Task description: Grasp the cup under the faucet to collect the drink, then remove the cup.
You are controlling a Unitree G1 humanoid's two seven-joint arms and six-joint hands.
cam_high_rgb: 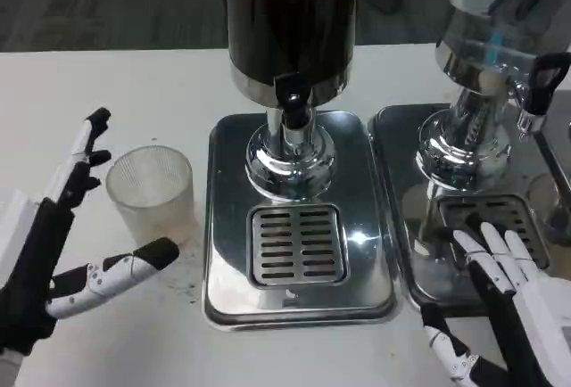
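ribbed translucent cup point(151, 189) stands upright, empty, beside the left hand's point(53, 244) spread, unclosed fingers.

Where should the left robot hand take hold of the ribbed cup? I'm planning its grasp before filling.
Probably around the side wall, mid-height, coming from the cup's left. It stands upright on the table, and the open left robot hand is beside it, on its left. The dispenser's drip tray crowds its right side.

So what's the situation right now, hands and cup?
Left hand open beside cup, not touching. Right hand open by the second dispenser's tray. Cup on table, left of the faucet. Path clear.
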